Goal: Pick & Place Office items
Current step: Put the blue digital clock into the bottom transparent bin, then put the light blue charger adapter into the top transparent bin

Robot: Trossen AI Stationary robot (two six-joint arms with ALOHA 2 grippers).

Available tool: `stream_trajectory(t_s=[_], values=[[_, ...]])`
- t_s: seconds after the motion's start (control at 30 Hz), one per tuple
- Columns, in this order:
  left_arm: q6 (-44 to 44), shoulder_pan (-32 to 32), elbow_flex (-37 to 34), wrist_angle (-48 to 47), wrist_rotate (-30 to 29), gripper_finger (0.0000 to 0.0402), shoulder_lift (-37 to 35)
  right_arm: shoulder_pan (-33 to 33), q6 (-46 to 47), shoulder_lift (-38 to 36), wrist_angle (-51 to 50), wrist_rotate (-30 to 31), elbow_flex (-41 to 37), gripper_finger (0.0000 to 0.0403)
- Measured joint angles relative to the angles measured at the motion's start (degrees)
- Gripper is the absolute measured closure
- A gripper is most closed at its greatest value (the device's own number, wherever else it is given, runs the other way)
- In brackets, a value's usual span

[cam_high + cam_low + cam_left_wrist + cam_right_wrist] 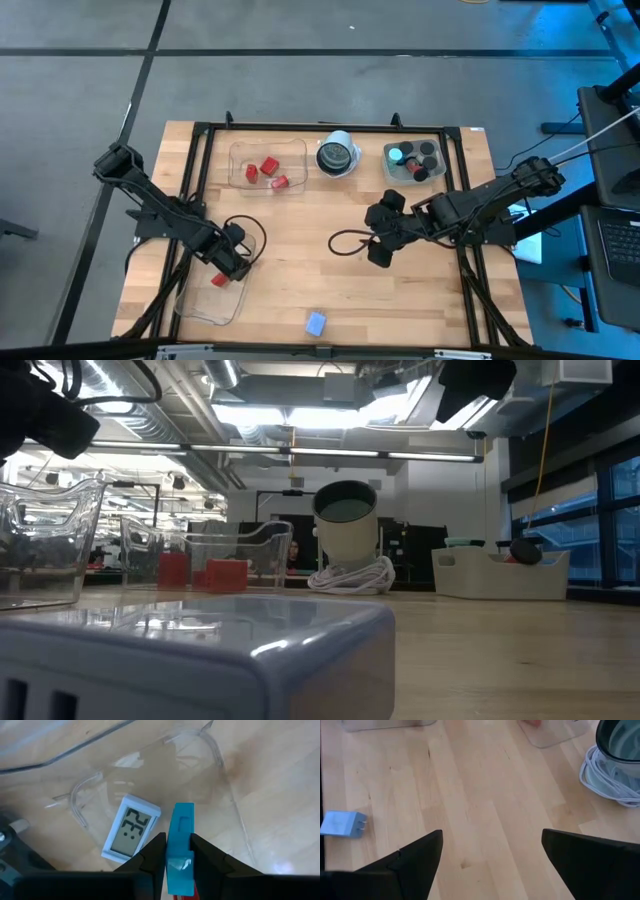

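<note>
Teal rectangle (179, 847) pinched upright between the two dark fingers (152, 857) of the left claw (228, 266), closed tight on both flat sides, its upper end poking out past the fingertips. Poised over a clear plastic tray (205, 305) at the near left of the tabletop (300, 225). Just beside the held piece, lower down and apart from it, a small pale-blue rectangle (131, 832) with a grey display face, lying flat and slightly tilted on the tray floor. A red piece (219, 279) visible at the claw from above; whether gripped or lying in the tray, cannot tell.

Right claw (377, 240) near mid-tabletop, fingers (417, 857) spread wide, holding nothing, bare wood between them. Well apart from it, near the front edge, a pale-blue pronged block (316, 322) lying alone on the wood.

Farther back, a second clear tray (268, 165) with three red blocks (268, 168) inside. To its right a round white, dark-rimmed object (338, 155) ringed by a coiled white cable (352, 578). Beyond that, at the far right, a pale bin (414, 161) holding black cylinders (428, 151) and a teal round cap (396, 155).
</note>
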Motion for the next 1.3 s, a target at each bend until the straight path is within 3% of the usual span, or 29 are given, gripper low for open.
stream_trajectory(t_s=[0.4, 0.57, 0.77, 1.13, 1.3], values=[[2.6, 0.1, 0.5, -0.5, 0.0, 0.0270, 0.0, 0.0, -0.2, 0.0, 0.0, 0.0, 0.0, 0.0061], [7.7, 0.8, 5.6, -1.8, 2.7, 0.0256, 0.0, 0.0, -0.2, 0.0, 0.0, -0.5, 0.0, 0.0061], [11.5, 0.8, 13.3, -2.7, 1.2, 0.0252, 0.0, 0.0, -0.7, 0.0, 0.0, -2.8, 0.0, 0.0061], [12.0, -1.9, 20.4, -2.9, -9.3, 0.0256, 0.0, 3.8, -23.9, 8.2, 12.5, -4.9, 0.0, 0.0061], [10.2, -3.3, 20.6, -2.9, -11.3, 0.0258, 0.0, 5.8, -34.2, 14.9, 20.9, -15.4, 0.0, 0.0061]])
